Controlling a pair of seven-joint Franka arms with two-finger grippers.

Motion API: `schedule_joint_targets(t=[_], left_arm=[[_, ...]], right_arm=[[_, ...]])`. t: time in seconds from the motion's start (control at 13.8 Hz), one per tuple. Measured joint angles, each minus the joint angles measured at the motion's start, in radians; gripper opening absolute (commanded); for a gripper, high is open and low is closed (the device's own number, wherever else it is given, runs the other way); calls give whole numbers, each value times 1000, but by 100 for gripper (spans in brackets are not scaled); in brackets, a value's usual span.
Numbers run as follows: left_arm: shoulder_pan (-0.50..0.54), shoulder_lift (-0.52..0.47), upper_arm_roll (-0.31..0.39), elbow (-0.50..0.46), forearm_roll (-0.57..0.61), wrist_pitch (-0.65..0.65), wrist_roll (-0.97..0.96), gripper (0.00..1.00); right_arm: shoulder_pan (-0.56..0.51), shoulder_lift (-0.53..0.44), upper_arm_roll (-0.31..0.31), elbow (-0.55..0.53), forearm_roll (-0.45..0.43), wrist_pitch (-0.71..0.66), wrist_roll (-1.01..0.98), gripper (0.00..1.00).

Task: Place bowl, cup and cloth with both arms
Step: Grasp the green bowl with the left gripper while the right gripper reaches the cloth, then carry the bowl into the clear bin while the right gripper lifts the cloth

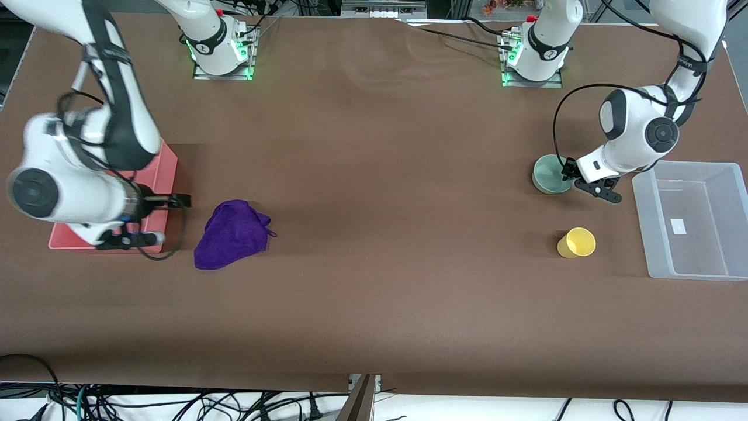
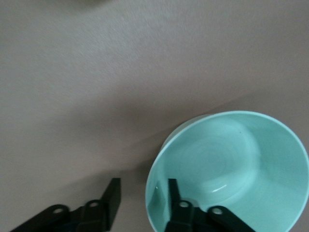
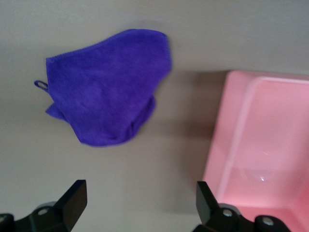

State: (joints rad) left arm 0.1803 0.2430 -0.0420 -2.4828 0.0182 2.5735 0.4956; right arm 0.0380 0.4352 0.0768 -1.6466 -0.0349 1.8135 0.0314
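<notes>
Left pincer (image 2: 140,205) straddled the mint bowl's (image 1: 550,173) rim, open, not yet gripping; closing and lifting toward the clear bin (image 1: 695,269) seemed next. Right pincer (image 3: 140,203) hung wide over the pink bin's (image 3: 260,145) edge, beside the purple cloth (image 1: 231,234); nearest the camera, the yellow cup (image 1: 576,243) waited on the table (image 1: 380,175).

The left arm reached down from its base, elbow bent, its pincer (image 1: 570,175) low at the counter with the fingers (image 2: 114,195) spread — one inside a rim, one outside. The right arm hung folded over its own end, pincer (image 1: 166,219) held wide apart — fingers (image 3: 77,195) gripping nothing.
</notes>
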Motion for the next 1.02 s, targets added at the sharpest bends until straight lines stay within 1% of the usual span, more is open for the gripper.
schedule_joint_targets(t=[0.15, 0.29, 0.51, 0.58, 0.73, 0.8, 0.87, 0.94, 1.02], left_arm=[[-1, 10, -2, 2, -14, 1, 0, 0], [-1, 9, -3, 10, -17, -1, 5, 0], [-1, -15, -4, 29, -17, -37, 8, 0], [-1, -33, -4, 54, -17, -91, 8, 0], [5, -80, 2, 164, -18, -306, 30, 0], [22, -97, 4, 249, -18, -435, 60, 0], [50, -102, 5, 342, -18, -553, 97, 0], [86, -97, 8, 430, -17, -647, 141, 0], [130, -81, 11, 507, -14, -709, 195, 0]], right_arm=[[8, 25, 23, -82, 0, 136, 13, 100], [23, 56, 44, -155, 0, 263, 94, 100], [68, 104, 54, -209, 0, 369, 197, 100], [75, 114, 55, -220, 0, 386, 205, 100], [76, 131, 55, -243, 0, 418, 206, 100], [76, 137, 55, -250, 0, 428, 206, 94], [76, 142, 55, -254, 0, 435, 206, 51], [76, 147, 55, -255, 0, 444, 206, 6], [76, 150, 55, -256, -1, 450, 206, 0]])
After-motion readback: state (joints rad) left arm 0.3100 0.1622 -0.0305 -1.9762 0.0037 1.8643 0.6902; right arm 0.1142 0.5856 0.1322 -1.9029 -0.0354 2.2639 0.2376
